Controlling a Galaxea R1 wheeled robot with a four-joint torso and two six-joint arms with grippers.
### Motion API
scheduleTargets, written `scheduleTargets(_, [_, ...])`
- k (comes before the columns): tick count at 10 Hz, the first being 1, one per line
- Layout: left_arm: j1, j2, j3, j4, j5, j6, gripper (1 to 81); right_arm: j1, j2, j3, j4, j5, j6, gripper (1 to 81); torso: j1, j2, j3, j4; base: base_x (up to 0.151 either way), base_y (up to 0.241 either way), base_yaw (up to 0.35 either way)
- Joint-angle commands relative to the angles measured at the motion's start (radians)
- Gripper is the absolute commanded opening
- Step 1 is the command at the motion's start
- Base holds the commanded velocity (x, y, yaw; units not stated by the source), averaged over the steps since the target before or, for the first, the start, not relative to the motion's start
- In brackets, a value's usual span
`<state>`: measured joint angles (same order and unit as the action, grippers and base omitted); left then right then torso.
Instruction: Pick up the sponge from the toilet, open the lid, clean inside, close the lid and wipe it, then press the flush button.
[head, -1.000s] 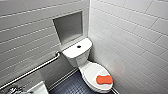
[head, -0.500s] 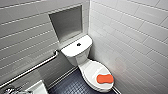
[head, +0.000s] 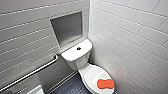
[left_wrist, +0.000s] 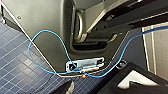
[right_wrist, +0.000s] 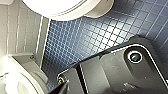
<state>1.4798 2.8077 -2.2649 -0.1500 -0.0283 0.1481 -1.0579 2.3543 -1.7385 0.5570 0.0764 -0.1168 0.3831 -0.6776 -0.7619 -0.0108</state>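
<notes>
Looks like nothing's started yet: the small orange-red peanut-shaped sponge (head: 105, 83) is sitting on the shut white oval plastic lid (head: 90, 73) of the glossy white ceramic toilet (head: 75, 58), every step left, and I can't tell either pincer's state.

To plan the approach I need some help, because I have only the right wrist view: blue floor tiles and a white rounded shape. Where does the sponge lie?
Observer: From the head view, the sponge lies flat on the lid, toward its front edge.
Operator: Is the lid up or down?
Observer: Down, closed over the bowl.
Operator: And where is the flush button?
Observer: The flush button is dark and round, in the middle of the tank top.
</notes>
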Motion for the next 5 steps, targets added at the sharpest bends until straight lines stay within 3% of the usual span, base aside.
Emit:
scheduleTargets(1, [0.024, -0.002, 0.015, -0.003, 0.09, -0.002, 81.1, 0.078, -0.042, 0.024, 0.04, -0.072, 0.0, 81.1, 0.062, -0.096, 0.0, 0.0, 0.0, 0.0, 0.0])
scheduleTargets(3, [0.024, -0.002, 0.013, -0.005, 0.091, -0.002, 81.1, 0.094, -0.04, 0.015, 0.104, -0.07, 0.0, 81.1, 0.109, -0.171, 0.0, 0.0, 0.0, 0.0, 0.0])
scheduleTargets(5, [0.024, 0.001, 0.013, 0.001, 0.091, -0.001, 81.1, 0.109, -0.036, 0.013, 0.135, -0.067, 0.003, 81.1, 0.153, -0.243, -0.063, 0.0, 0.0, 0.0, 0.0])
